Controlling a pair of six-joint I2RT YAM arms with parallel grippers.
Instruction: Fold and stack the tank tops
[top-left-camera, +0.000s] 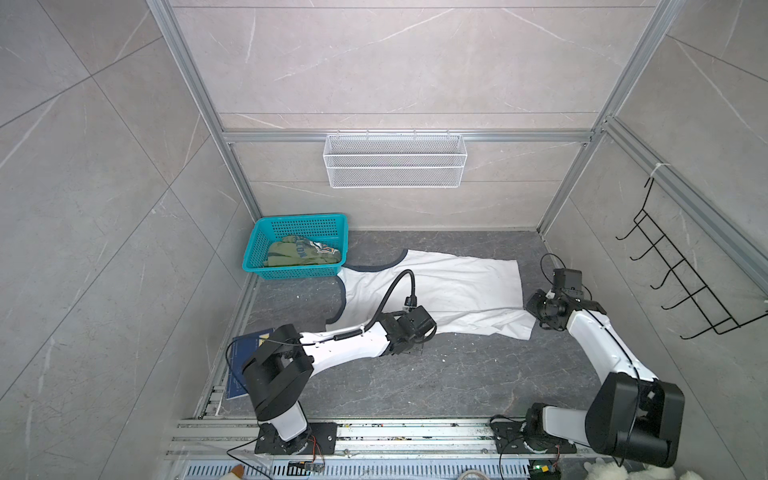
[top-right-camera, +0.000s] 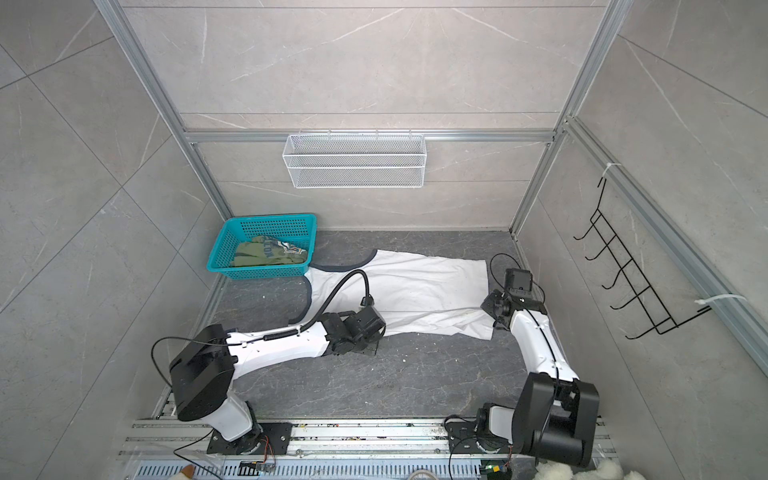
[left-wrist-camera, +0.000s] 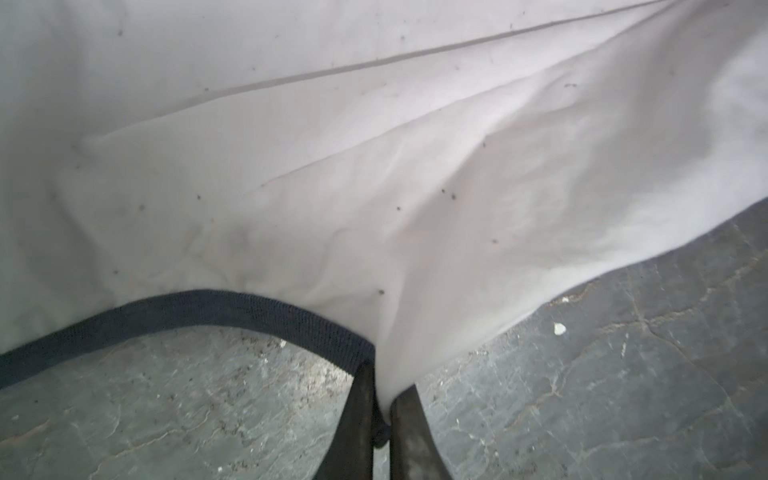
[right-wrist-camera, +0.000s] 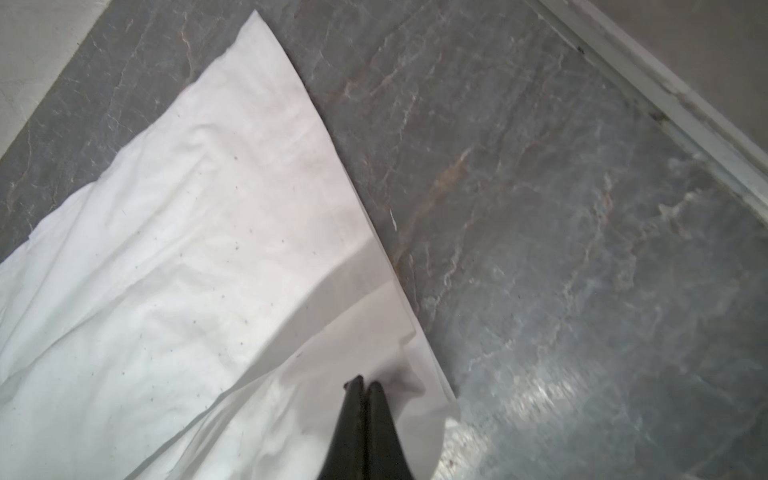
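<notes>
In both top views the white tank top (top-left-camera: 436, 291) (top-right-camera: 415, 291) is seen spread flat across the dark table (top-left-camera: 457, 382), neck toward the teal basket (top-left-camera: 303, 218), in which the olive tank top (top-left-camera: 301, 253) is left crumpled. Its blue print carries block letters, but they are too small to be read, and nothing can be made out on the dark blue book (top-left-camera: 245, 361) by the left arm's base. In the left wrist view the left gripper (left-wrist-camera: 382, 386) is shown closed on the white top's near edge, where the navy armhole trim (left-wrist-camera: 208, 309) meets the side. In the right wrist view the right gripper (right-wrist-camera: 365, 382) is shown with fingers pressed together at the near hem corner, a raised flap suggesting the cloth is pinched, though this cannot be confirmed. A straightening of the top is judged to be in hand. It would be served best if both held points were lifted evenly, the edge between them kept taut, and the edge drawn toward the front and laid down flat without the far edge being dragged.
</notes>
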